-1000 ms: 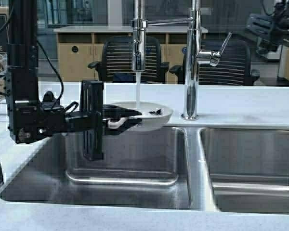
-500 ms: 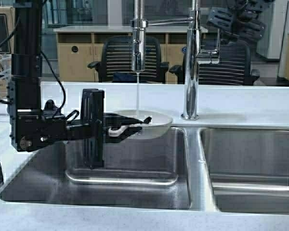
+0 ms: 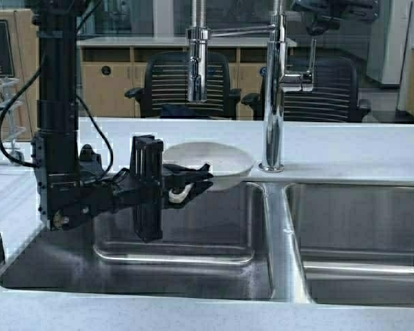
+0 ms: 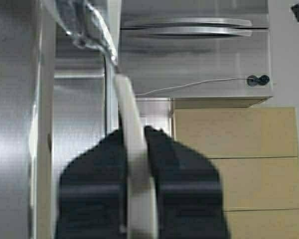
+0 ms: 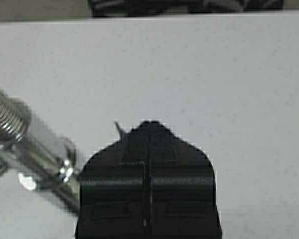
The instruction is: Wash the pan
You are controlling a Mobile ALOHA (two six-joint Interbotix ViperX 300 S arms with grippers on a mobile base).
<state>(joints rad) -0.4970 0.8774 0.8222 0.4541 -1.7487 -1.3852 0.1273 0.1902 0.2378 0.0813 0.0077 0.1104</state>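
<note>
My left gripper [image 3: 191, 185] is shut on the short handle of the small white pan [image 3: 214, 161], which it holds level over the back of the left sink basin [image 3: 183, 234], under the spray head [image 3: 196, 65]. No water runs from the head. In the left wrist view the pale handle [image 4: 134, 174] is pinched between the two dark fingers of the left gripper [image 4: 135, 135]. The inside of the pan is in view from above. My right gripper [image 3: 319, 24] is high up by the faucet lever [image 3: 309, 65]; in its own view the right gripper [image 5: 149, 124] is shut with nothing in it.
The tall chrome faucet column [image 3: 274, 89] stands on the counter between the two basins, with the right basin [image 3: 359, 234] beside it. A wire rack [image 3: 0, 110] stands at the far left. Office chairs and cabinets lie beyond the counter.
The water stream has stopped. My right arm has swung in from the right to above the faucet lever, which now stands upright. The left arm has shifted the pan slightly right.
</note>
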